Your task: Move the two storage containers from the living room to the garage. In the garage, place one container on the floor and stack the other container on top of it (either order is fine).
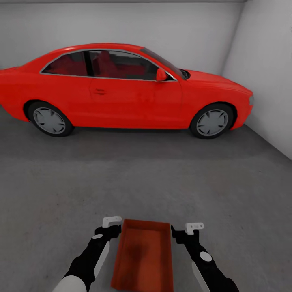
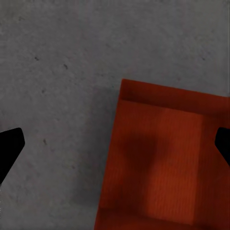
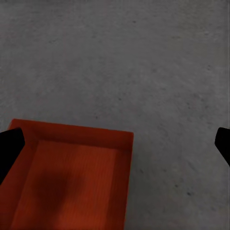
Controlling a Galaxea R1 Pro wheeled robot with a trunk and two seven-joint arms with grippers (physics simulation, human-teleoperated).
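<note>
One orange-red open-topped storage container (image 1: 144,255) sits low in the head view, over the dark grey concrete floor (image 1: 142,178) of the garage. My left gripper (image 1: 108,232) is at its left wall and my right gripper (image 1: 181,234) at its right wall. In the left wrist view the left gripper (image 2: 117,143) stands open, its fingers spread wide across one wall of the container (image 2: 163,158). The right gripper (image 3: 117,143) is open too, one finger over the container (image 3: 72,177) and the other over bare floor. Whether the container rests on the floor I cannot tell.
A red car (image 1: 121,89) stands side-on across the back of the garage, in front of a white-grey wall (image 1: 121,28). Another wall (image 1: 271,81) closes the right side. Open concrete lies between the car and the container.
</note>
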